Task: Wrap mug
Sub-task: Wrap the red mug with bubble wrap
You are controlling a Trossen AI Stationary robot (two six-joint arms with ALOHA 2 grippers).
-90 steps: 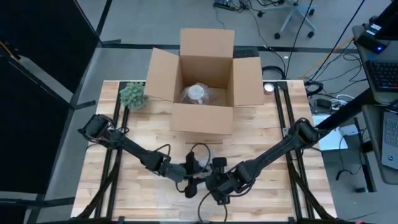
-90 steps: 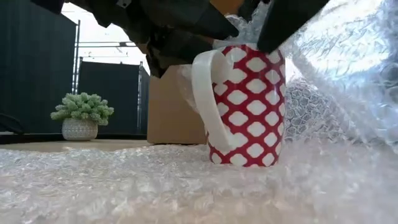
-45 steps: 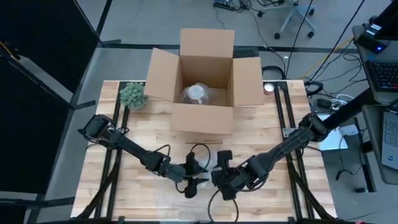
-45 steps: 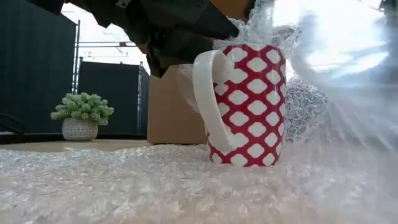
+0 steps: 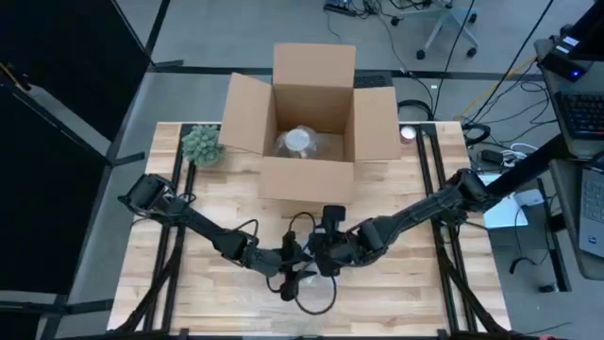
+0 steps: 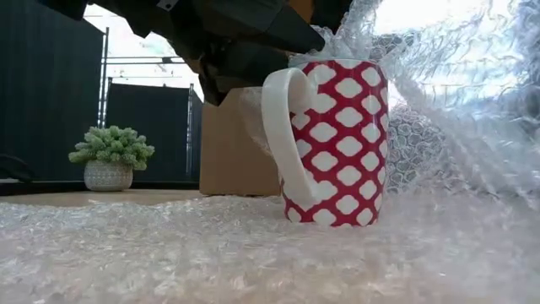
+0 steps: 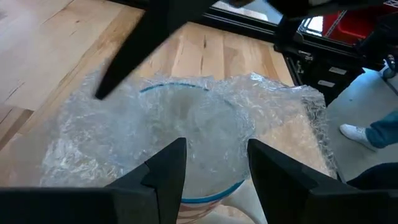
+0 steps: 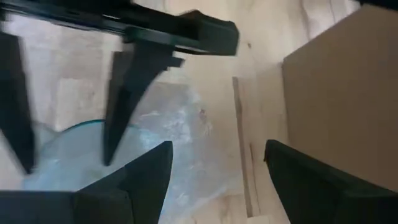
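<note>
Red-and-white mug stands upright on bubble wrap, mid-wrap; left tool hovers above its rim, fingers apart. Right tool, also apart, holds nothing; next it must regrip the sheet.

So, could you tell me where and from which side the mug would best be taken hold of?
Probably by the rim, from above. The red-and-white mug stands upright on the bubble wrap, mouth up, with wrap draped against its far side. Its white handle sticks out sideways toward the plant, so fingers should straddle the wall away from it.
</note>
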